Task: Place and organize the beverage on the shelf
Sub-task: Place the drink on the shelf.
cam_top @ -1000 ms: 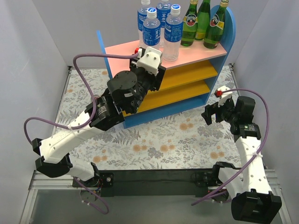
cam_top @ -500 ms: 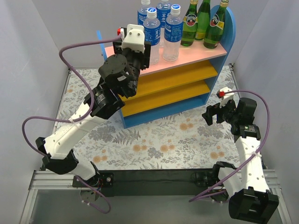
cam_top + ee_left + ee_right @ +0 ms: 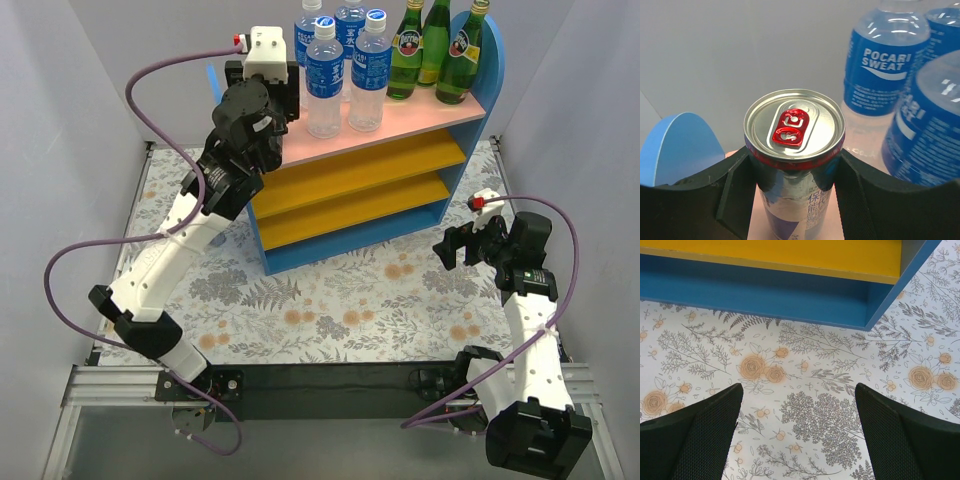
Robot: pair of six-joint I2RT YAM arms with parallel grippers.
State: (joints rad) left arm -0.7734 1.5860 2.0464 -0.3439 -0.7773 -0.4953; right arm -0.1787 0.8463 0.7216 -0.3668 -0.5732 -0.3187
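Note:
My left gripper (image 3: pixel 266 72) is up at the left end of the shelf's pink top board (image 3: pixel 410 120). In the left wrist view it (image 3: pixel 794 176) is shut on an upright silver-red can (image 3: pixel 794 125) over that board; the can's base is hidden. Several clear plastic bottles (image 3: pixel 324 70) with blue labels and three green glass bottles (image 3: pixel 434 42) stand on the top board. The plastic bottles (image 3: pixel 887 65) stand right of the can. My right gripper (image 3: pixel 460 243) is open and empty over the floral mat (image 3: pixel 830 420), near the shelf's front right corner. A second can partly shows on the mat, beside my left arm.
The shelf's yellow lower boards (image 3: pixel 380 165) hold nothing that I can see. Its blue left side panel (image 3: pixel 680 145) rises just left of the can. Grey walls close in the cell on three sides. The shelf's blue base (image 3: pixel 765 295) is just ahead of my right gripper.
My left arm has carried the can to the left and back, to the left end of the pink top board. The right arm has barely moved.

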